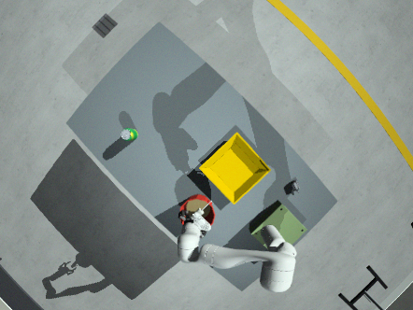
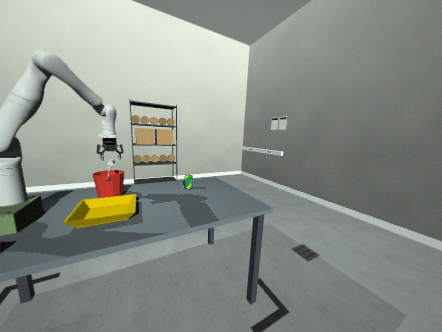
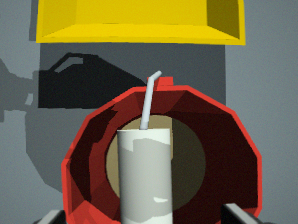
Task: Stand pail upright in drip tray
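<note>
Grey table (image 2: 210,210): arm bent over, tool (image 2: 109,150) pointing down, fingers apart, above the red pail (image 2: 108,183)

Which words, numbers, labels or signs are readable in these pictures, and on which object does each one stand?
No text can be read in any view.
Wall notice: two small sheets with a red strip, too small to read.
Can: green and yellow colour bands only, no legible brand.
Shelf boxes: plain brown faces, no print visible.
Pail, tray: no markings.
</note>
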`<state>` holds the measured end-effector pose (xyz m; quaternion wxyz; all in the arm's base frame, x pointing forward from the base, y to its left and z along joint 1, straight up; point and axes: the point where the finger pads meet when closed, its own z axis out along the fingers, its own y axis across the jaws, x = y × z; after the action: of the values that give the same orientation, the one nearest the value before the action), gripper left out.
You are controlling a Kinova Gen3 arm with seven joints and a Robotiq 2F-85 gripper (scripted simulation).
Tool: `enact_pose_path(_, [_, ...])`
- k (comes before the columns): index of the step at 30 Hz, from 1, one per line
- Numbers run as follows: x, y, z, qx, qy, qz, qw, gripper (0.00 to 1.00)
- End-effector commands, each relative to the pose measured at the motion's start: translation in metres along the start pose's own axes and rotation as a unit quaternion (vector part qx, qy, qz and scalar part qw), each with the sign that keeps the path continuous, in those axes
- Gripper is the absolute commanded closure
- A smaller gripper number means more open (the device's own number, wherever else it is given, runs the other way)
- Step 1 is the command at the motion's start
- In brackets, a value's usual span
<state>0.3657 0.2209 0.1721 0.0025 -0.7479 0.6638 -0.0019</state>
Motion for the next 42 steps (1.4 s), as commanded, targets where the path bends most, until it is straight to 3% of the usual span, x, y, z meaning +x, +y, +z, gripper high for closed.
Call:
enact_pose_path(1, [0.0, 0.002, 0.008, -0.003, 0.001, -0.001, 1.0, 0.0])
enact_pose_path(11, [0.0, 0.002, 0.021, -0.003, 0.001, -0.001, 1.0, 0.0])
enact_pose_path(42, [0.0, 0.002, 0.023, -0.003, 0.001, -0.001, 1.0, 0.0])
